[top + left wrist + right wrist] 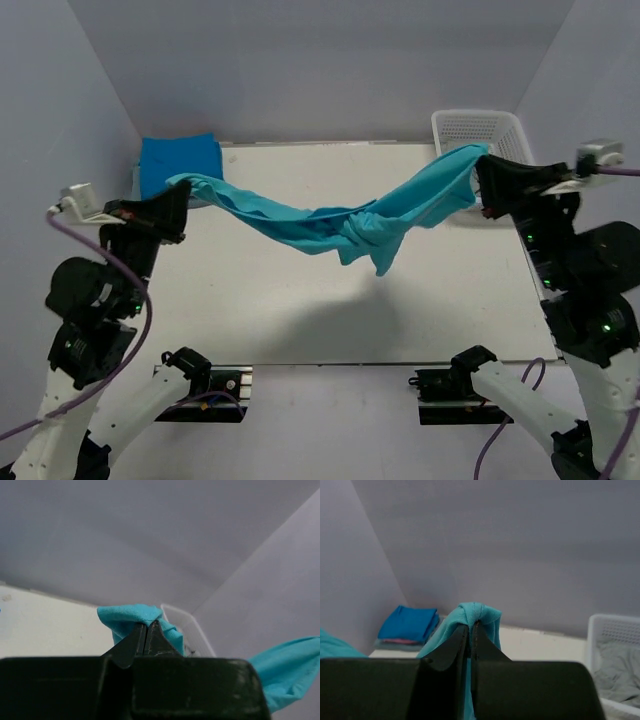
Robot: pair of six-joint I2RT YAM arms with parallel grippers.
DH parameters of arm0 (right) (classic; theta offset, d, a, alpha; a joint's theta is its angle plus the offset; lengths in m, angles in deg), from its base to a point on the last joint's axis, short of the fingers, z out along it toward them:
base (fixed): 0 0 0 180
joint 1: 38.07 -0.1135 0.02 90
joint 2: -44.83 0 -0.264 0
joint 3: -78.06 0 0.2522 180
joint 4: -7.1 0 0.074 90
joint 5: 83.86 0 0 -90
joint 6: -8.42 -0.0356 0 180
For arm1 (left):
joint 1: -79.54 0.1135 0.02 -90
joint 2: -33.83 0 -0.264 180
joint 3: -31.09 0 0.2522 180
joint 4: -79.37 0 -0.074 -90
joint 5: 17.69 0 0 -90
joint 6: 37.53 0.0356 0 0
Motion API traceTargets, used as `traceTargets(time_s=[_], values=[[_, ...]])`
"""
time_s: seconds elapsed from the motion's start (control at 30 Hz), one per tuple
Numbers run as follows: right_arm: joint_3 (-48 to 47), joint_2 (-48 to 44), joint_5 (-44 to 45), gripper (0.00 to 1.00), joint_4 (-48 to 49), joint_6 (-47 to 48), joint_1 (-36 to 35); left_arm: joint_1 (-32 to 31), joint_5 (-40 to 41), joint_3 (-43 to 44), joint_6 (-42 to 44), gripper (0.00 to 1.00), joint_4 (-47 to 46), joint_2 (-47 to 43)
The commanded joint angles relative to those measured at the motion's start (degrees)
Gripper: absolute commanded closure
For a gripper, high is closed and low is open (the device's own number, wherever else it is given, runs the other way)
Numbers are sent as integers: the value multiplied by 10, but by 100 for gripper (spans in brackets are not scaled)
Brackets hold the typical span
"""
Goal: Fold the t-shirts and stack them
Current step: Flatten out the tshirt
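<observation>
A bright turquoise t-shirt hangs stretched in the air between my two grippers, sagging in the middle above the table. My left gripper is shut on its left end, seen as bunched turquoise fabric over the closed fingertips. My right gripper is shut on its right end, where fabric folds over the closed tips. A folded stack with a deeper blue tee on top lies at the table's far left corner; in the right wrist view the stack shows pink beneath the blue.
A white lattice basket stands at the far right corner and holds pale grey fabric. The white table is walled by grey panels on three sides. Arm bases sit at the near edge.
</observation>
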Motion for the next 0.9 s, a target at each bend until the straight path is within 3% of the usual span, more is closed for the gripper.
traceTargets(time_s=[0.0, 0.13, 0.3, 0.4, 0.5, 0.6, 0.73, 0.8, 0.87], values=[[-73, -8, 65, 100, -46, 35, 2, 4, 47, 34, 8, 100, 32, -26], [-122, -33, 11, 100, -73, 36, 2, 4, 42, 50, -4, 100, 45, -79], [-148, -51, 9, 100, -81, 31, 5, 4, 61, 50, -20, 100, 59, -119], [-132, -35, 51, 100, -81, 27, 4, 4, 87, 38, -33, 100, 74, -119], [-44, -19, 54, 100, -25, 12, 1, 4, 52, -19, -46, 100, 74, -90], [37, 14, 52, 100, -12, -18, 2, 4, 70, -64, -69, 100, 75, -44], [129, 99, 122, 100, 40, -49, 7, 4, 181, -142, -132, 100, 101, 61], [170, 188, 129, 100, 55, -82, 14, 10, 216, -178, -156, 100, 113, 120], [192, 285, 115, 100, 84, -112, 27, 22, 210, -191, -219, 100, 137, 269]])
